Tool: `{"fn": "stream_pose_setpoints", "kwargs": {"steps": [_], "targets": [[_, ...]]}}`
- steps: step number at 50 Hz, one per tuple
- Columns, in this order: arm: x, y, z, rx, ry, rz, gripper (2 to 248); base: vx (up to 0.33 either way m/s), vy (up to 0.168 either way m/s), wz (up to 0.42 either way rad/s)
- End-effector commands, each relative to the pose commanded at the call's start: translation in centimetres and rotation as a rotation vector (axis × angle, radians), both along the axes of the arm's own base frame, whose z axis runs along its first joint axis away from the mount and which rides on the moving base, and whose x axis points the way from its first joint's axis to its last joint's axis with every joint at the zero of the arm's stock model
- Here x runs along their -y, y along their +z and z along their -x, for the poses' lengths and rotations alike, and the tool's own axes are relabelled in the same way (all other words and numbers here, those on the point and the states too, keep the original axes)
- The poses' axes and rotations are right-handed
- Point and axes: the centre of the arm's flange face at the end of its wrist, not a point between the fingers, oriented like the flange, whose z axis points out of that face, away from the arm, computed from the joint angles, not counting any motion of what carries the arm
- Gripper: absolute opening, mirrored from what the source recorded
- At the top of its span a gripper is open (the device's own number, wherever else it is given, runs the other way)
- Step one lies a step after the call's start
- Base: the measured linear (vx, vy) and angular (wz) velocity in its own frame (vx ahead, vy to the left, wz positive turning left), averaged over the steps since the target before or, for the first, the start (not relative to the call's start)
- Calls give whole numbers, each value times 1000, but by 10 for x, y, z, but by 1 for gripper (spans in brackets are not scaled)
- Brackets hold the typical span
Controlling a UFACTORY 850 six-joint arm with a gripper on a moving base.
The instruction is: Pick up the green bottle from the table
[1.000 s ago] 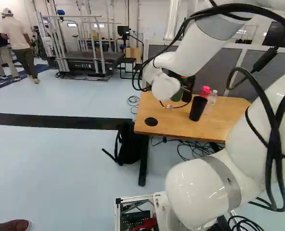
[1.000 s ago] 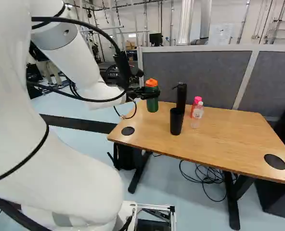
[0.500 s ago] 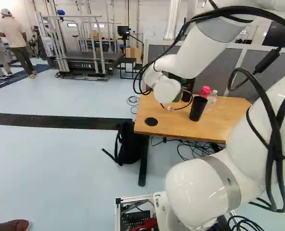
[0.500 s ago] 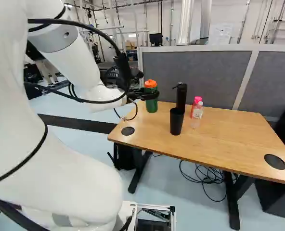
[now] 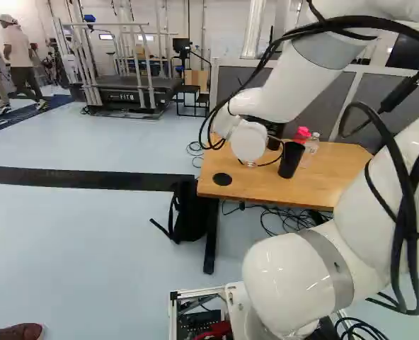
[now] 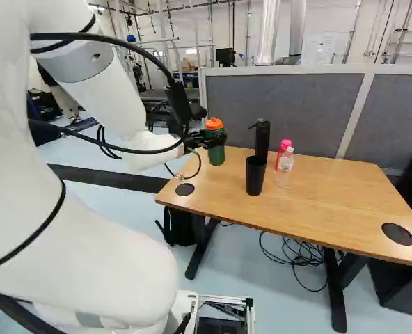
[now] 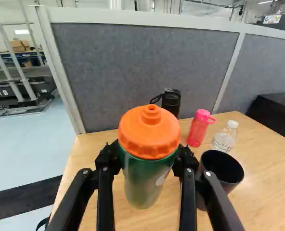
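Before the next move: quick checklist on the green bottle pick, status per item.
1. Gripper closed on the green bottle from both sides: ok, a finger against each side just below the cap.
2. Orange cap seated: ok, it sits on top.
3. Bottle upright: ok, looks upright in the right base view.
4. Bottle separate from the black cup: ok, tabletop shows between them in the right base view.
5. Bottle base off the table: cannot tell.
6. Bottle seen in left base view: not ok, the arm hides it.

This looks like a lab: beyond the gripper (image 6: 216,139) stand a grey partition (image 6: 282,111), silver ducting (image 6: 267,35) and a railed machine (image 5: 128,98).
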Motion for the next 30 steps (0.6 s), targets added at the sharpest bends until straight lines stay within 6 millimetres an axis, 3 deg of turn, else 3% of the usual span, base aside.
{"fn": "stream_pose_setpoints", "kwargs": {"steps": [30], "targets": [[-3, -29, 27, -29, 189, 11, 122, 0, 0, 0]]}}
